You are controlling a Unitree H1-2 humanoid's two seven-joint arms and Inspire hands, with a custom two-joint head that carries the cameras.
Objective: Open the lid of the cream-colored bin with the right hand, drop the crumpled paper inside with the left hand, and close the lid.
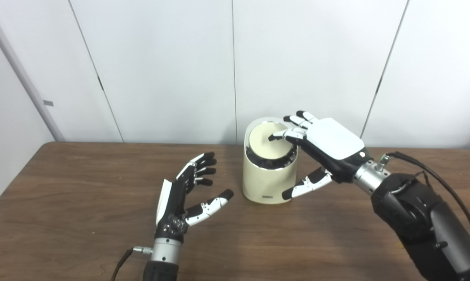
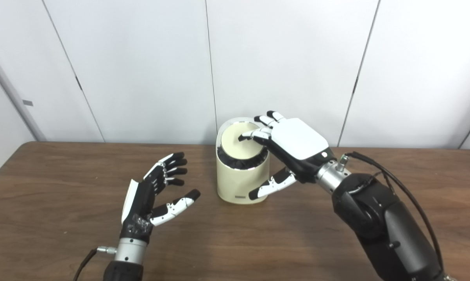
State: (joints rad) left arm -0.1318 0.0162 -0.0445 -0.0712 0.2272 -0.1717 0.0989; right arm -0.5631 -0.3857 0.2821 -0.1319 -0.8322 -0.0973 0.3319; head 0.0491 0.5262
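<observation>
The brown wood-grain desk (image 1: 82, 203) carries a cream-coloured cylindrical bin (image 1: 269, 183) near its far edge. The bin's round cream lid (image 1: 267, 145) appears tilted, with a dark gap along its front edge. The right hand (image 1: 328, 150) rests fingertips on the lid, fingers spread, gripping nothing. The left hand (image 1: 188, 187) hovers open and empty, left of the bin. Crumpled paper cannot be made out.

Both head cameras looked down and forward from above the near table (image 1: 82, 234) edge toward the white wall (image 2: 141, 58). Set side by side, they shared nearly everything: the bin (image 1: 269, 171) stood mid-frame, slightly leftward in the right eye view.
</observation>
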